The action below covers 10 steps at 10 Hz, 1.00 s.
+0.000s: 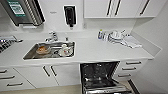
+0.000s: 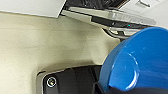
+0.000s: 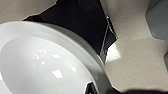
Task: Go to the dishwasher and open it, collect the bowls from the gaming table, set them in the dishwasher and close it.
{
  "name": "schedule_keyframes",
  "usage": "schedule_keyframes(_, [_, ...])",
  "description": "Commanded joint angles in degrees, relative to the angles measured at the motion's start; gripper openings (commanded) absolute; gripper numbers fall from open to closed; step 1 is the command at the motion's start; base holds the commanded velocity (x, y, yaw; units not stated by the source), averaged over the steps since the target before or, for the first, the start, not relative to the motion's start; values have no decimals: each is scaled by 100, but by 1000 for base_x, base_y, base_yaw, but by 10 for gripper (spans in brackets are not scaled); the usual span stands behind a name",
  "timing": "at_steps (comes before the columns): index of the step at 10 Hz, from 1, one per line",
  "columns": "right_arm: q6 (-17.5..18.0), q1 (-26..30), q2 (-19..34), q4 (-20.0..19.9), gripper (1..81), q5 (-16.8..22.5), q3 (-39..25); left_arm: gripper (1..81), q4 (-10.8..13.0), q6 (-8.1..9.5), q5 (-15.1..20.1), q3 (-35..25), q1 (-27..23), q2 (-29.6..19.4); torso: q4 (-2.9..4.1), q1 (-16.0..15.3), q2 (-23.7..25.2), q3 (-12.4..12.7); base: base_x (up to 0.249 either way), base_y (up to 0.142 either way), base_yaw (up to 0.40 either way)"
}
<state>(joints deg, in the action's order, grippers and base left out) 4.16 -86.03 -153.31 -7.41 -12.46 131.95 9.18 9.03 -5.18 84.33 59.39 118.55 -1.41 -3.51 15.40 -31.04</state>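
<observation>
Bowls fill both wrist views: a bright blue bowl (image 2: 140, 60) sits right up against the left wrist camera, and a pale bowl (image 3: 47, 62) with a glossy white inside and a greyish rim sits just as close to the right one. Each seems to be carried by its arm, but the fingers cannot be made out, so I cannot tell whether the left gripper or the right gripper is clamped on a rim or standing apart. Both bowls look stiff, smooth and shiny, so I judge them light but slippery and liable to chip if knocked against metal; the rim is the natural place to pinch, one finger inside and one outside, since the curved wall offers little else. Beyond the blue bowl, the left wrist view shows the edge of the lowered dishwasher door over a pale floor (image 2: 50, 47). In the head view the dishwasher (image 1: 100, 77) stands open under the white counter (image 1: 100, 51), its dark interior and a rack showing, with white drawers (image 1: 131, 67) just beside it and cabinet doors (image 1: 50, 73) on the other side. Further along the counter a steel sink (image 1: 48, 50) holds dishes below a tap (image 1: 51, 36), and more crockery (image 1: 116, 36) is stacked near the corner.
</observation>
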Motion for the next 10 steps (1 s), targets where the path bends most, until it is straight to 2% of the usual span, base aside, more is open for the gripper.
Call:
schedule_keyframes(1, [6,46,158,64,10,358,-118,10,-21,143,1195,-400,-1371,-15,0,0,0,-530,0,0,0])
schedule_keyframes(2, [6,63,166,64,10,350,-144,10,-4,299,1553,-409,-1722,81,0,0,0,-637,0,0,0])
schedule_keyframes(3, [15,63,166,64,10,349,-144,10,-4,388,1799,-417,-2066,134,0,0,-2,-812,0,0,0])
schedule_keyframes(5, [33,63,175,64,10,349,-153,10,-4,651,2528,-496,-2935,257,0,-4,-6,-1211,0,0,0])
schedule_keyframes(6, [41,63,175,64,10,349,-153,10,-4,827,2819,-558,-3374,335,0,-4,-6,-879,0,0,0])
schedule_keyframes(7, [50,72,184,56,10,349,-145,10,-4,959,3091,-558,-3736,449,0,-4,-6,-1049,0,0,0])
schedule_keyframes(8, [59,72,175,56,10,349,-144,10,5,1048,3295,-541,-3991,591,0,-9,-11,-1106,0,0,0])
schedule_keyframes(10, [59,72,175,56,10,349,-144,10,22,1180,3331,-514,-4352,864,0,-9,-13,-1167,0,0,0])
